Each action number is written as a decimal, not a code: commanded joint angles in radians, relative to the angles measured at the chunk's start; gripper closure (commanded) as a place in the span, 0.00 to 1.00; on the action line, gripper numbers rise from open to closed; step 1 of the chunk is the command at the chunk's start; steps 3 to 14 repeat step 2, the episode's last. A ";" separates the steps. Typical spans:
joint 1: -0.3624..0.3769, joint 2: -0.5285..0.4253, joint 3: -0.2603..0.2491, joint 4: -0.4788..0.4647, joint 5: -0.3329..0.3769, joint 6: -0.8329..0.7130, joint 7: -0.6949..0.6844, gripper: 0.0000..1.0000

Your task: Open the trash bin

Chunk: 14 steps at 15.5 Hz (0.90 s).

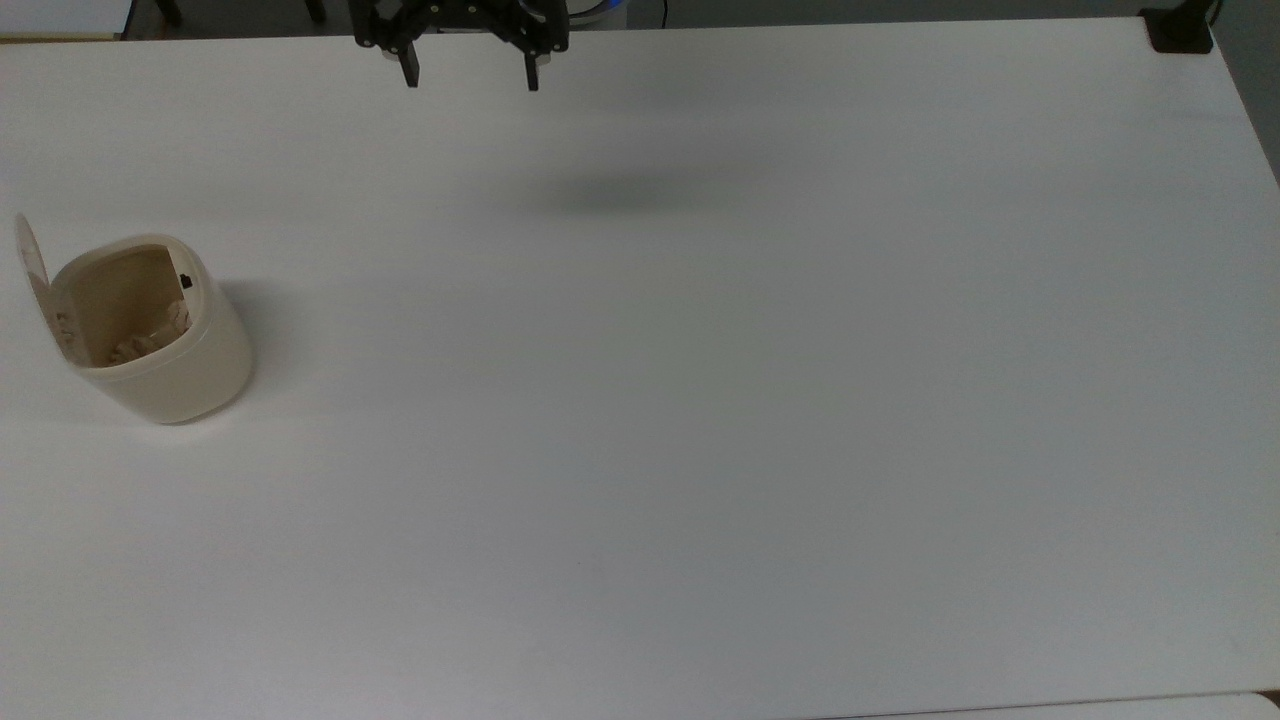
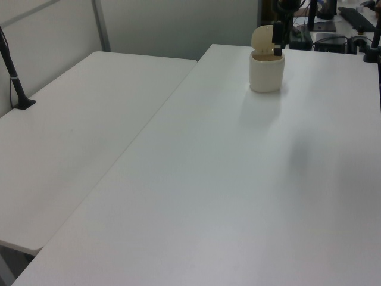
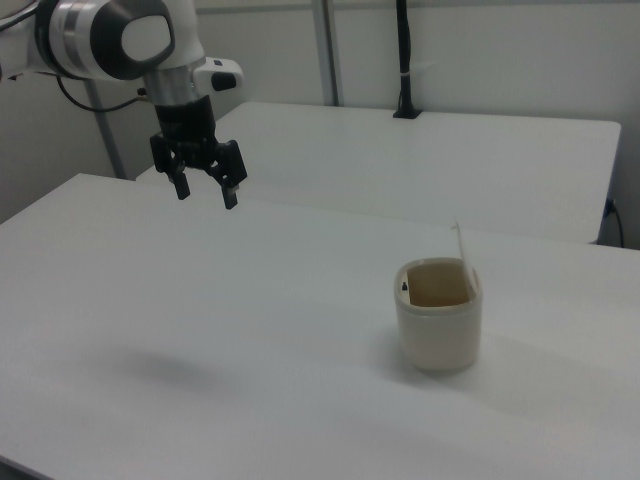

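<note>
Trash bin (image 1: 160, 335) lid upright, hand (image 1: 467, 75) spread wide, well apart

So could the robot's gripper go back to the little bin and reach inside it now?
Probably yes. The trash bin has its lid standing up, so the top is open, and the bare white table lies between it and the gripper, which hangs open above the table.
</note>
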 commanded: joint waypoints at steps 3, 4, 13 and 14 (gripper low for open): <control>0.015 -0.027 -0.002 -0.029 0.018 -0.015 -0.015 0.00; 0.015 -0.027 -0.002 -0.029 0.018 -0.015 -0.015 0.00; 0.015 -0.027 -0.002 -0.029 0.018 -0.015 -0.015 0.00; 0.015 -0.027 -0.002 -0.029 0.018 -0.015 -0.015 0.00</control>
